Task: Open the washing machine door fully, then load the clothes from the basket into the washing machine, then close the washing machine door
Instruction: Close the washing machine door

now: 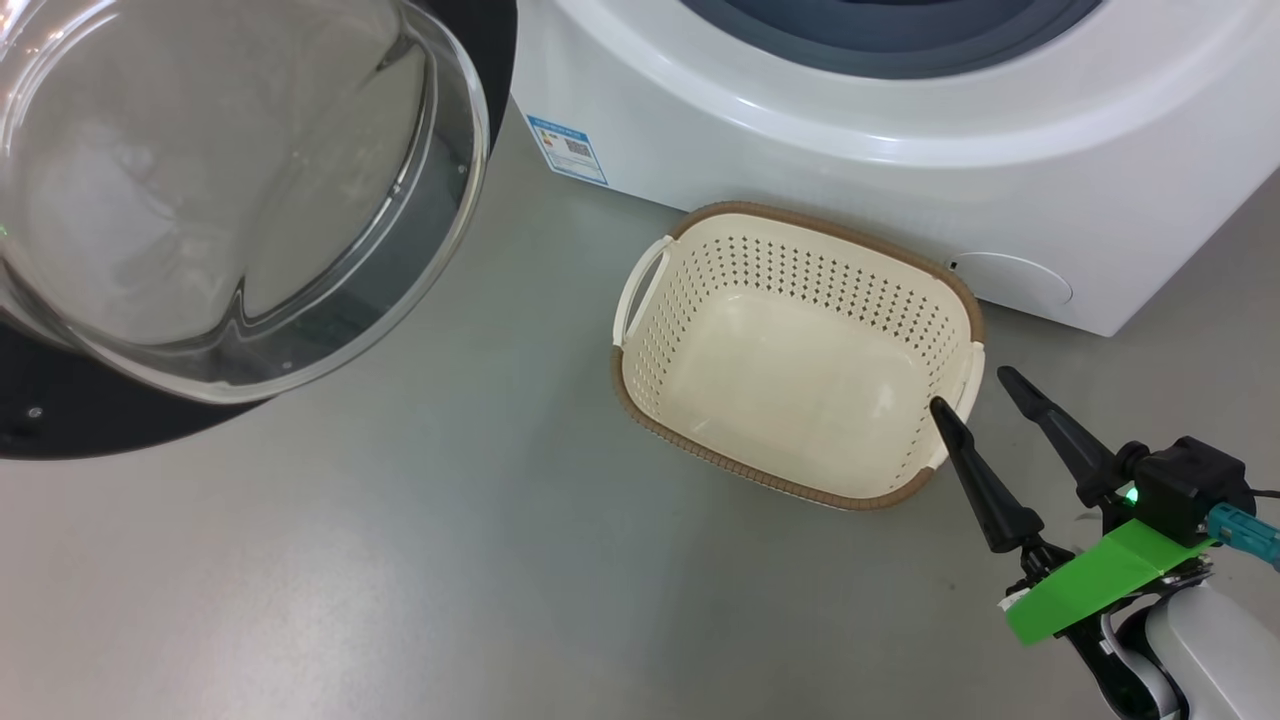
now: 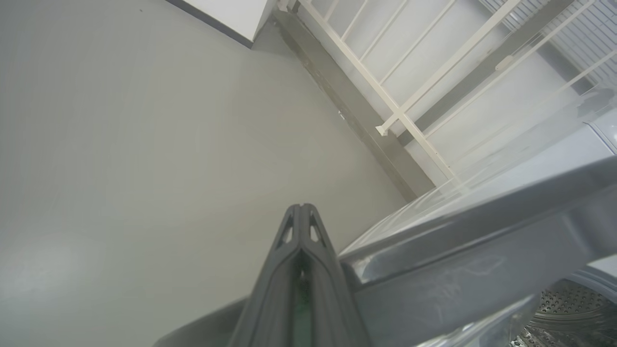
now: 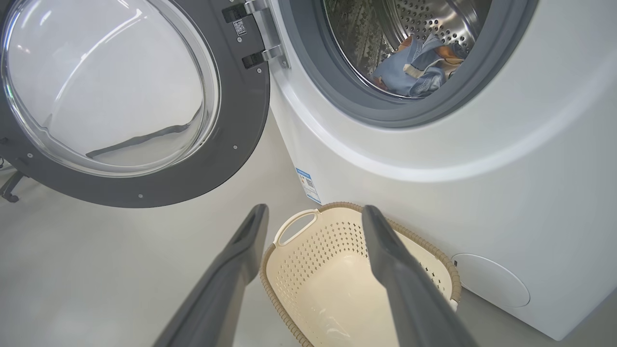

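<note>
- Swung wide at 10 o'clock in head view: washing machine door (image 1: 240,200), judged kept clear of the drum (image 3: 424,24) mouth for loading.
- Set on the floor (image 1: 450,550) just before the washing machine (image 1: 900,110): basket (image 1: 790,275), bare inside, within easy reach.
- Spread wide, gripping nothing: right claw (image 1: 972,390), tips at the basket's 4 o'clock corner.
- Pressed together on nothing: left claw (image 2: 301,208), door rim close at its 4 o'clock. Contact not tellable; probably poised to push the door.
- From right wrist, looking into the drum: clothes (image 3: 414,72) at 1 o'clock, loading apparently complete.
- From head, opening cut off at the gasket (image 1: 900,40).
</note>
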